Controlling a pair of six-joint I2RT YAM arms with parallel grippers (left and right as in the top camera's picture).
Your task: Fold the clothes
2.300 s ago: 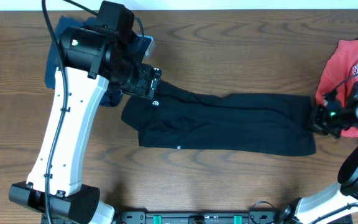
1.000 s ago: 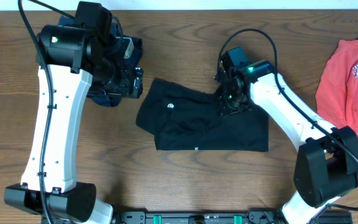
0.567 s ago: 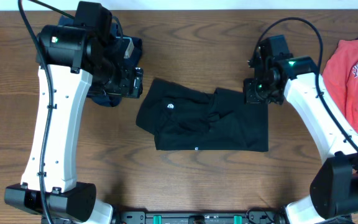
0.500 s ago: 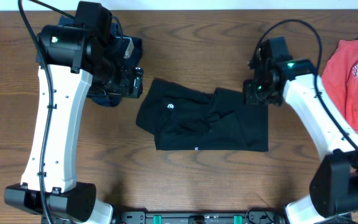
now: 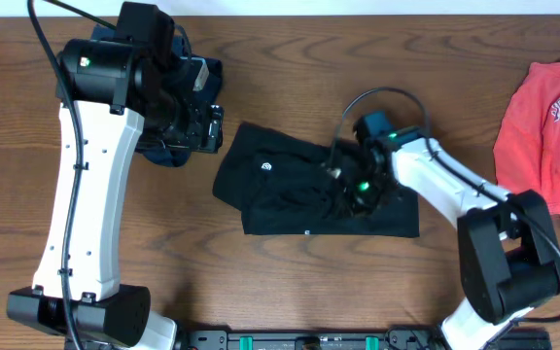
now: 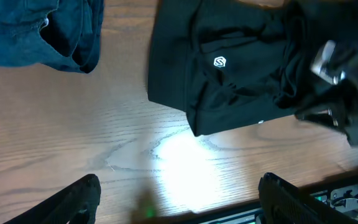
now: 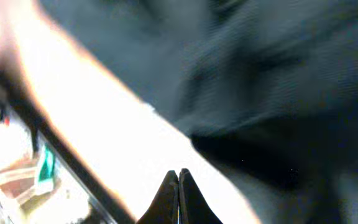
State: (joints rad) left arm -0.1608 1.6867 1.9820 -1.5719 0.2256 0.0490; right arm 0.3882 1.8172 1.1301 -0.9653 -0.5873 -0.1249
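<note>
The black T-shirt [image 5: 280,199] lies folded to a short rectangle at the table's middle, with a small white logo and a rumpled right half. It also shows in the left wrist view [image 6: 229,74] and, blurred, in the right wrist view [image 7: 278,81]. My right gripper [image 5: 348,183] is low over the shirt's rumpled middle; its fingers [image 7: 178,177] are pressed together with nothing seen between them. My left gripper [image 5: 207,126] is open and empty [image 6: 182,199], hovering left of the shirt beside the navy garment [image 5: 168,154], which also shows in the left wrist view [image 6: 42,31].
The coral-red lettered T-shirt [image 5: 547,117] lies at the far right edge. The navy garment is partly hidden under the left arm at the back left. Bare wood table [image 5: 290,282] runs in front of the black shirt.
The black shirt went from stretched long to folded short. My right gripper has since swung from the shirt's right back corner down and left onto its middle. The left arm has stayed still.
</note>
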